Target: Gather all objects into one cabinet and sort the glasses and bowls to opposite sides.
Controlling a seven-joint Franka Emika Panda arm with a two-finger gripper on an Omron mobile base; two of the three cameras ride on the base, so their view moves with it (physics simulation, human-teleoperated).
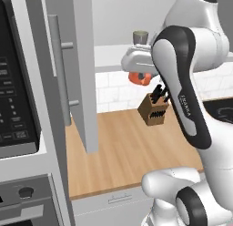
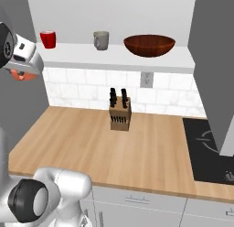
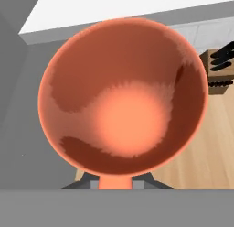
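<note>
On the far left of the right base view, raised over the left end of the wooden counter (image 2: 151,143), the gripper (image 2: 20,75) hangs just below the edge of the white shelf (image 2: 114,56), its jaws closed on the orange-red cup (image 2: 18,75); in the hand view that cup (image 3: 122,102) gapes mouth-first toward the camera, clamped at its narrow stalk by the finger tips (image 3: 89,183). From the left base view the same cup (image 1: 139,78) peeks out under the white hand, to the right of the open grey cabinet door (image 1: 84,70) with its long bar handle (image 1: 58,70). Up on the shelf, moving rightward, stand the red cup (image 2: 48,39), then the grey tumbler (image 2: 101,40), then the wide reddish-brown bowl (image 2: 149,45), each well apart from the next. Below them a knife block (image 2: 120,113) sits on the counter near the tiled wall, and a black cooktop (image 2: 208,150) lies at the right end.
</note>
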